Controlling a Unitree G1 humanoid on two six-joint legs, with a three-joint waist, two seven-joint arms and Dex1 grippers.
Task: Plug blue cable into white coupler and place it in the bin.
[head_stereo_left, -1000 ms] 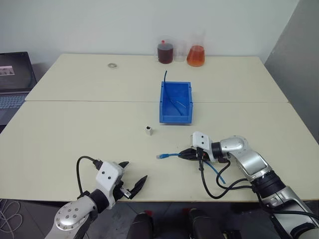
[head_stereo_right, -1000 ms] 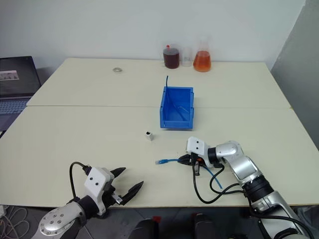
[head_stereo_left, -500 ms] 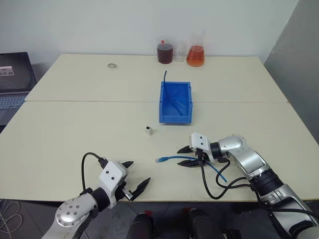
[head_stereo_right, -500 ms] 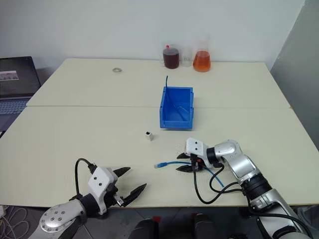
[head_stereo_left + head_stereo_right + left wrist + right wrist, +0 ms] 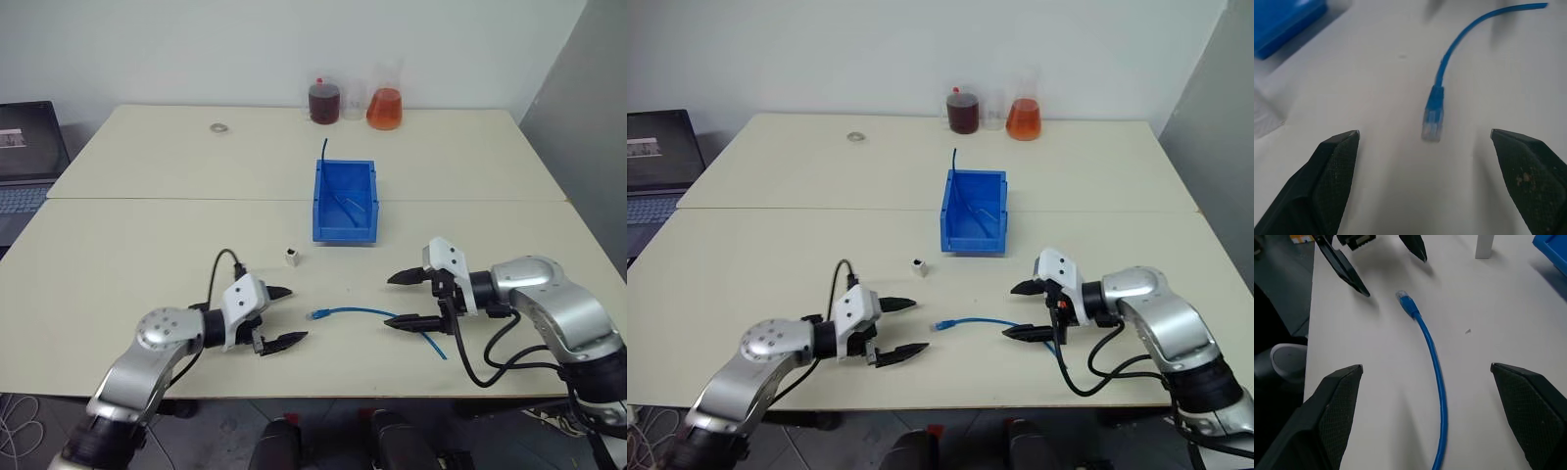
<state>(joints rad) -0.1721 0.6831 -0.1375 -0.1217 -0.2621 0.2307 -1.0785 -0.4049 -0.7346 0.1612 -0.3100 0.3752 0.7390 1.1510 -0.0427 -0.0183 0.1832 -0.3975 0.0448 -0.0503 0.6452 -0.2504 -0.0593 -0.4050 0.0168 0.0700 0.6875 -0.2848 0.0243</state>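
Two blue cables (image 5: 367,313), one white coupler (image 5: 292,257), one bin (image 5: 345,201), two flasks (image 5: 384,104)

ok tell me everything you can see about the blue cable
The blue cable is a thin, flexible light-blue cord lying flat and loose on the cream table in a gentle curve. A small clear plug with a blue boot caps its near end, pointing toward the open left gripper. Its other end runs under the open right gripper. Neither gripper touches it. It is not plugged into anything.
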